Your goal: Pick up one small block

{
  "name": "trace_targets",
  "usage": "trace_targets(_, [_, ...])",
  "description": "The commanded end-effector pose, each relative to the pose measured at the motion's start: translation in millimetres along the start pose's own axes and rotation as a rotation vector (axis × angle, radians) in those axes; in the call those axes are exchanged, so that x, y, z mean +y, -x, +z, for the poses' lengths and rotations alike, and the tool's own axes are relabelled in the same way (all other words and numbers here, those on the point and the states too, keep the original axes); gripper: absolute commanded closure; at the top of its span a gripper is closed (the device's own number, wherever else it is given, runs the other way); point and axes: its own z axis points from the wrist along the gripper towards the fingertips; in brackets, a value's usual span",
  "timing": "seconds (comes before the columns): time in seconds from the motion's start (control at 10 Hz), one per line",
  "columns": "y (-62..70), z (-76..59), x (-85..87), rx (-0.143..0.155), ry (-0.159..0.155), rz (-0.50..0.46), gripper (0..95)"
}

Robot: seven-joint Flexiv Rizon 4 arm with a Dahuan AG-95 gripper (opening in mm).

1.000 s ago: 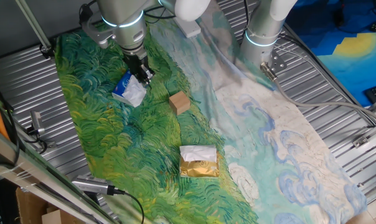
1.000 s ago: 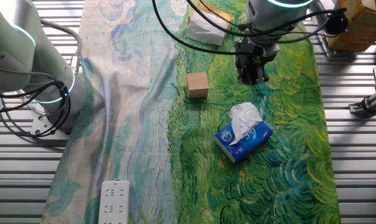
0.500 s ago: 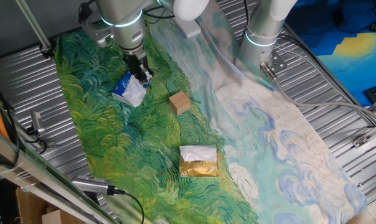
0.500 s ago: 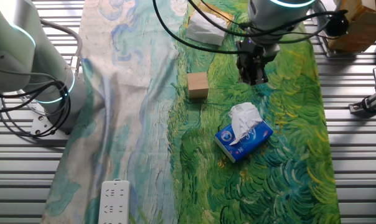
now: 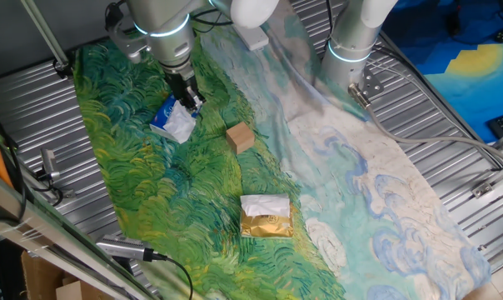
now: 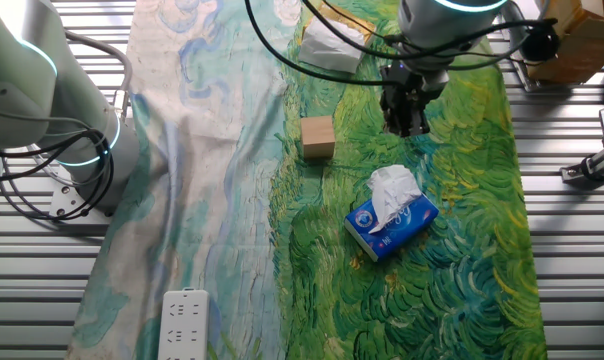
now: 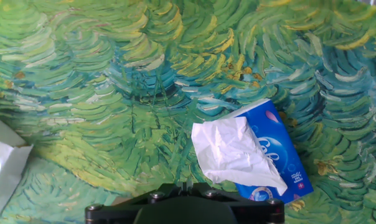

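The small block (image 5: 240, 137) is a light-brown wooden cube lying alone on the green painted cloth; it also shows in the other fixed view (image 6: 318, 137). Its edge just shows at the bottom of the hand view. My gripper (image 5: 191, 101) hangs above the cloth beside the blue-and-white soft packet (image 5: 171, 121), apart from the block; it also shows in the other fixed view (image 6: 407, 120). In the hand view my gripper (image 7: 185, 185) has its fingers together with nothing between them. The blue packet (image 7: 263, 155) lies just ahead of it to the right.
A flat gold-and-white packet (image 5: 265, 217) lies nearer the cloth's front edge; its corner shows in the hand view (image 7: 4, 168). A second arm's base (image 5: 351, 46) stands at the far side. A white power strip (image 6: 182, 322) lies on the pale cloth. Ribbed metal surrounds the cloth.
My gripper has stayed in place over the cloth near the blue packet. The block and both packets have not moved.
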Motion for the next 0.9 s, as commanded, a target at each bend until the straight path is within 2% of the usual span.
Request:
trace_targets(0.1, [0.5,-0.2,-0.2,0.007,0.007,0.005,95.0])
trace_targets(0.4, [2.0,-0.2,0.7,0.011,0.012,0.027,95.0])
trace_targets(0.9, [12.5,0.9,8.0,0.013,0.007,0.034,95.0])
